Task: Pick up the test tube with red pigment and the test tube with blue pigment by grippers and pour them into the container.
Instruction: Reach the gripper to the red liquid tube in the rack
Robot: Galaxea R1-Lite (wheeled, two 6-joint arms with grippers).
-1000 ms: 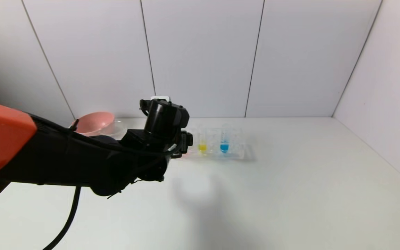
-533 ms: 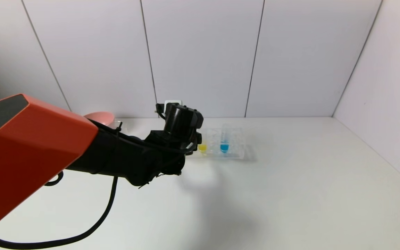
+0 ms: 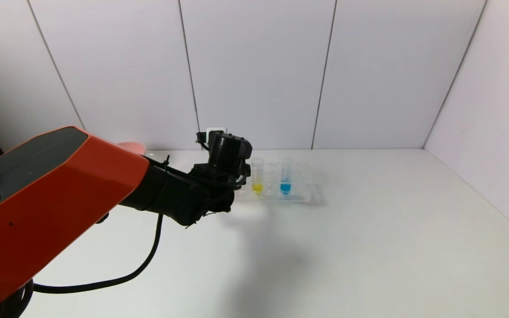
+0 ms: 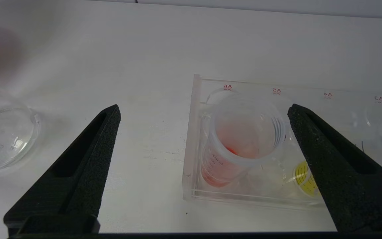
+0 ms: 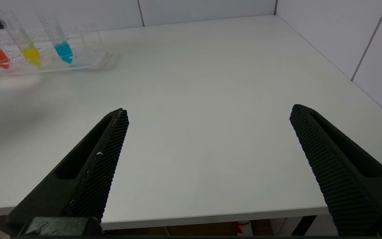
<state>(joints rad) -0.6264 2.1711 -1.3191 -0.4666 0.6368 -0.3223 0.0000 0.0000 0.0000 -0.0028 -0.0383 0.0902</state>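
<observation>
Beside the yellow tube (image 4: 305, 177) — red-pigment tube (image 4: 234, 149), between wide-spread left tool (image 4: 204, 113) fingers

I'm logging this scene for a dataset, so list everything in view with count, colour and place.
Red tube: 1, orange-red liquid, upright in the rack's end slot nearest the left gripper.
Yellow tube: 1, yellow liquid, in the rack beside the red tube.
Blue tube: 1, blue liquid, in the rack past the yellow tube.
Rack: 1, clear, on the table near the back wall.
Beaker: 1, clear glass, on the table apart from the rack.
Bowl: 1, pink, at the back, mostly hidden behind the left arm.
Table: 1, white.
Left gripper: black, open, fingers either side of the red tube, not touching it.
Right gripper: black, open, over bare table at the near edge.
</observation>
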